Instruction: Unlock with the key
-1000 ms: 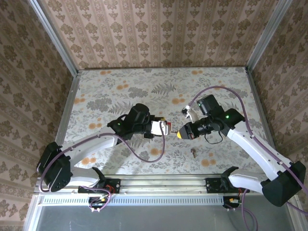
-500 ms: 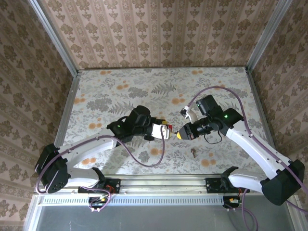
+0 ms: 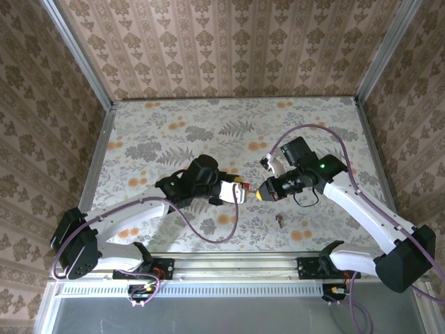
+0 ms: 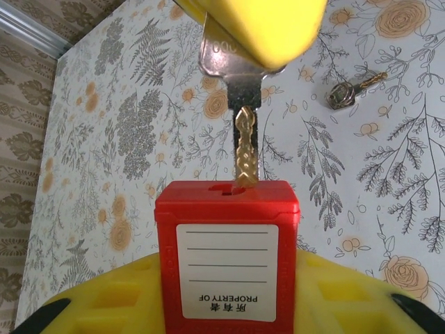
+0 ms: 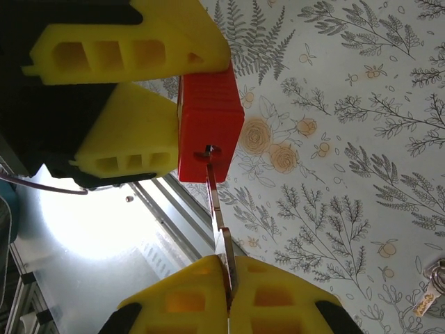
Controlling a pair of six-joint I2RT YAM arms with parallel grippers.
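Compared with one second earlier, the right gripper has kept about the same gap to the left gripper. Left fingers clamp the red padlock; right fingers pinch the head of the key. The key's long axis lies along the line between the grippers, tip pointing at the padlock and meeting its keyway, blade exposed.

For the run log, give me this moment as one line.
phase: key insertion | left gripper: shut on red padlock | right gripper: shut on key | key tip at keyhole, blade mostly out
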